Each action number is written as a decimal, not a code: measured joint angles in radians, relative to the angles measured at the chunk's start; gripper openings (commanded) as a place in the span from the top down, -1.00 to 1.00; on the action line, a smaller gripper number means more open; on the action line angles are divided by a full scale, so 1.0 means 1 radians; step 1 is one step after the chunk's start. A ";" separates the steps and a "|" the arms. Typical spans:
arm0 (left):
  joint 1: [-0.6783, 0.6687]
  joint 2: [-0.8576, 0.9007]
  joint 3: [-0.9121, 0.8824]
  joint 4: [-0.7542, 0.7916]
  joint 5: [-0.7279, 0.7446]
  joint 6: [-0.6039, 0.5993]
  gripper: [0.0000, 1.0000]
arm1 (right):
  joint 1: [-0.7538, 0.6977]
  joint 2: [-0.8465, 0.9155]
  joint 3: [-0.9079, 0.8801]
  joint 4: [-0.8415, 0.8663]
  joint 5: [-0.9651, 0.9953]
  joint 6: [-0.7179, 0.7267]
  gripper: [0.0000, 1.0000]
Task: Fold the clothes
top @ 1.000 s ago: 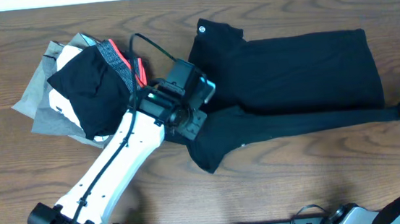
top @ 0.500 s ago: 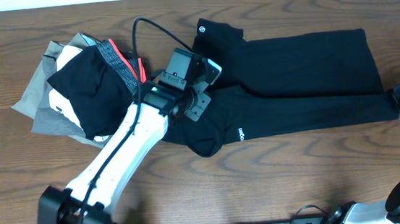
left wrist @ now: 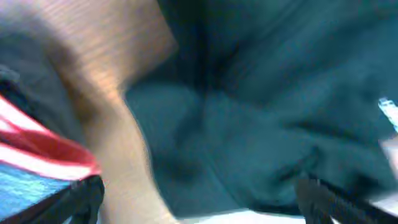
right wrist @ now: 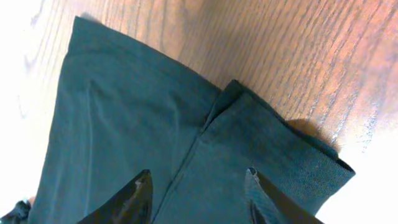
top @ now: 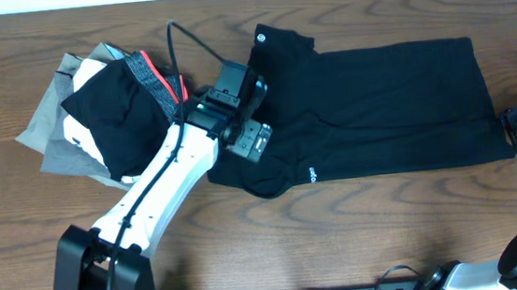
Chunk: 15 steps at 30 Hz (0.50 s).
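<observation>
Lying flat across the middle and right of the brown wooden table (top: 389, 237), the large plain black short-sleeved shirt of soft fabric (top: 396, 105) is doubled lengthwise into a long band. A small round white logo (top: 261, 38) shows at its upper left end. Small white lettering (top: 312, 173) sits near the lower left edge, where the cloth bunches into a rounded fold.

The left gripper (top: 250, 138), on a white arm (top: 159, 187) stretched from the table's lower left, sits over that bunched left end. Its wrist view is blurred, but the two dark fingers (left wrist: 68, 199) show at opposite bottom corners. They are spread wide, with dark cloth below the gap and nothing clearly pinched.

The right gripper (right wrist: 196, 183) hangs at the shirt's right near corner. Its jaws are parted above the hemmed corner, which lies flat on the wood.

Just beside the left arm, at the table's left, is a heap of other garments. Black shorts with a grey and red-orange waistband (top: 119, 110) lie on top of a grey garment (top: 50, 126) and a white garment (top: 80, 137). A thin black cable (top: 196, 55) loops up from the left wrist over the wood between the heap and the shirt.
</observation>
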 measured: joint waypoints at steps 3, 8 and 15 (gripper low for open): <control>-0.010 -0.012 0.000 -0.059 0.123 -0.023 -0.93 | 0.000 0.000 0.000 -0.014 -0.004 -0.003 0.04; -0.082 -0.013 -0.035 -0.019 0.230 -0.033 -0.81 | 0.000 0.000 0.000 -0.054 -0.013 -0.007 0.04; -0.170 0.066 -0.089 0.069 0.255 -0.033 -0.65 | 0.000 0.000 0.000 -0.080 -0.019 -0.015 0.03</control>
